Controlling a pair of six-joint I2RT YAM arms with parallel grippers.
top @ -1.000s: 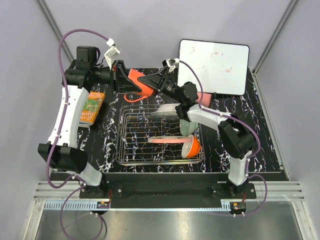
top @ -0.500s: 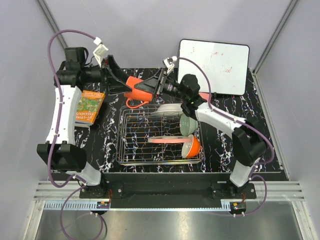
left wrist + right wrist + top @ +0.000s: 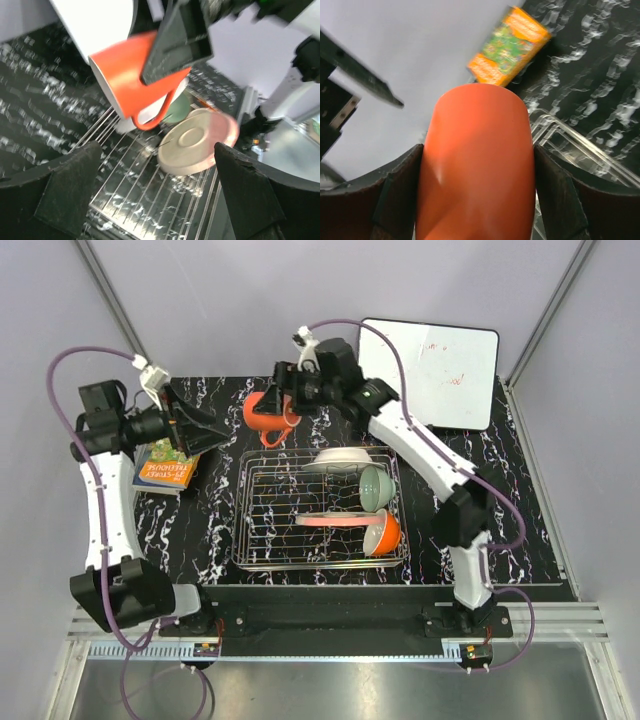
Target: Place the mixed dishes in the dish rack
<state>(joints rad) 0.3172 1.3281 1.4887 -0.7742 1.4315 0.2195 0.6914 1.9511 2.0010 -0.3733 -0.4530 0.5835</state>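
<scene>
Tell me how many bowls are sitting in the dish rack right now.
2. The pale green bowl is at the right side of the dish rack; the orange bowl is next to it, in the near right corner. None appears hidden.

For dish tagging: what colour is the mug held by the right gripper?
Orange-red outside, white inside; the mug shows best in the left wrist view.

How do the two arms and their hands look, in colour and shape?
The left arm and right arm have white shells with black joints and black bases. A purple cable loops along each. The left hand and right hand have two flat black wedge-shaped fingers.
</scene>
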